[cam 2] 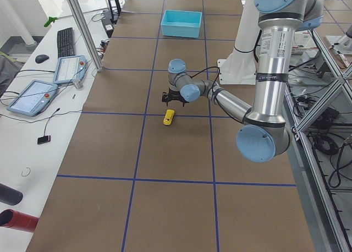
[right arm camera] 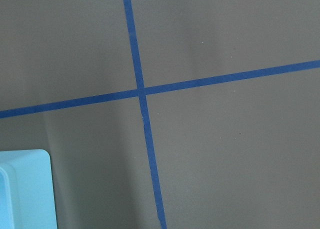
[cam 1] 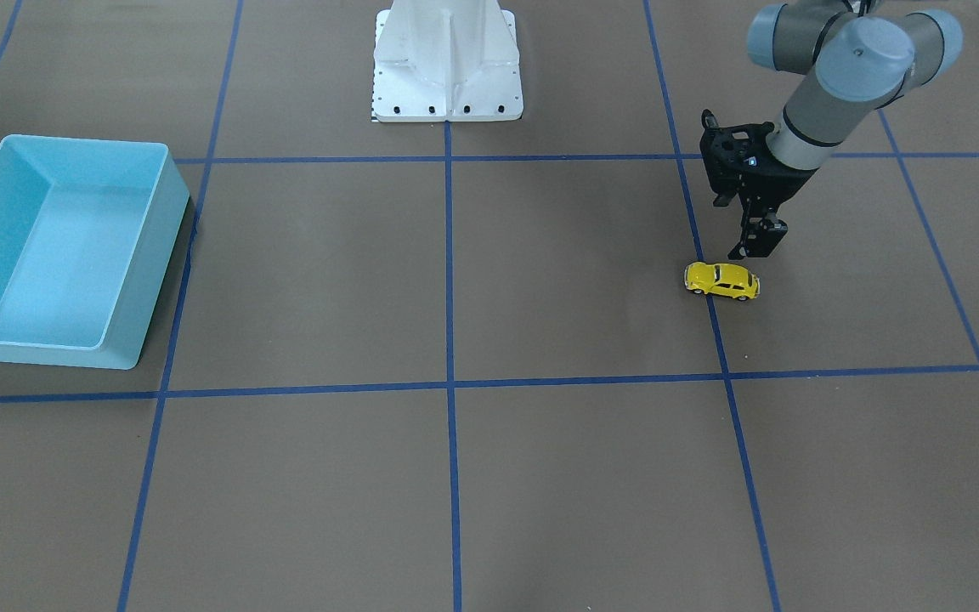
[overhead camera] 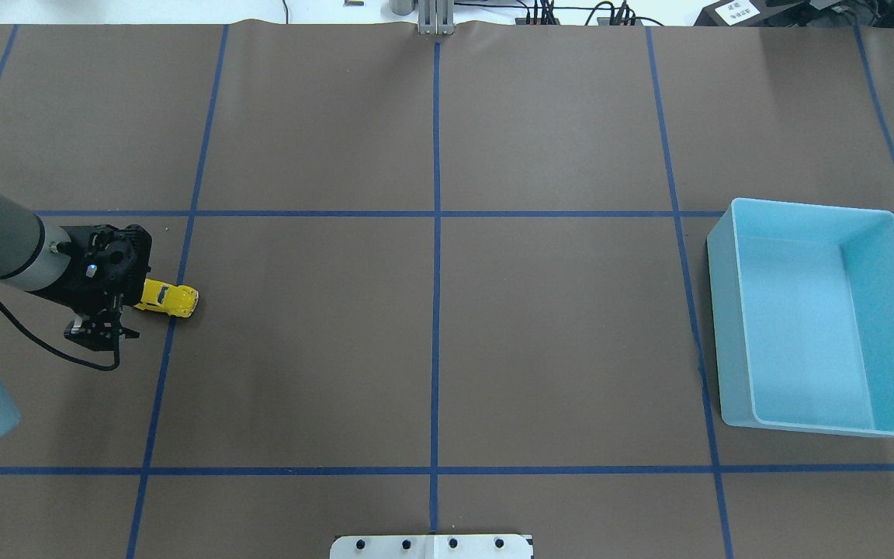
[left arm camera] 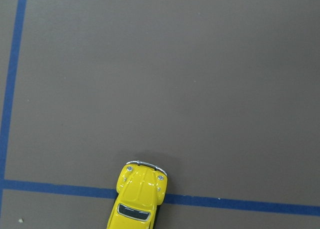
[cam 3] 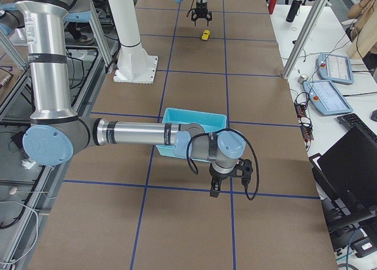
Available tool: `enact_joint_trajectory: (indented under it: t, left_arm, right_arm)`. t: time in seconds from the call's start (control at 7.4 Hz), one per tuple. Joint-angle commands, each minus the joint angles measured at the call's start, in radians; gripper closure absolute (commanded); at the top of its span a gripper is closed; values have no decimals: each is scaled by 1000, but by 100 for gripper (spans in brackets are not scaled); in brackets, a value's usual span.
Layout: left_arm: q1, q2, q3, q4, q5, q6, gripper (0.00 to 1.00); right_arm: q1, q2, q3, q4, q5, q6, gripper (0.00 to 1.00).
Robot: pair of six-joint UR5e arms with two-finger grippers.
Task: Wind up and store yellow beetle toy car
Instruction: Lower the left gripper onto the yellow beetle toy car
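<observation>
Yellow beetle toy car [left arm camera: 136, 201]: we count one, on the counter [cam 1: 540, 297] astride a blue tape line [left arm camera: 225, 203], just beside the left gripper [cam 1: 755, 251], outside its parted jaws. One light blue bin [cam 1: 162, 246], well apart. Right gripper [cam 3: 227, 190] jaws: parted and empty.

Soft, even light falls from overhead, and the brown table [cam 1: 540, 280] is bright all over with no hard glare. Just beside the left gripper [cam 1: 755, 248], the yellow beetle toy car [cam 1: 721, 280] shows sharp, with only a thin dark shadow under its body. Far across from that gripper, the light blue bin [cam 1: 149, 255] has a pale sheen on its floor and a narrow shadow along the wall facing the gripper. The left wrist view is crisp. In the overhead view, the strip beyond the table is washed out white.
</observation>
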Motion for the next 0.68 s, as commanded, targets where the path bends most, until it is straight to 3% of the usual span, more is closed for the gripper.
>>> enact_joint_trajectory:
  t: [0.0, 0.54]
  left_arm:
    - [-6, -55, 63, -2, 0, 20, 0]
    - [-23, -134, 181, -8, -1, 64, 0]
  right_arm:
    - [0, 0, 0, 0, 1, -1, 0]
    - [0, 3, 3, 0, 10, 2, 0]
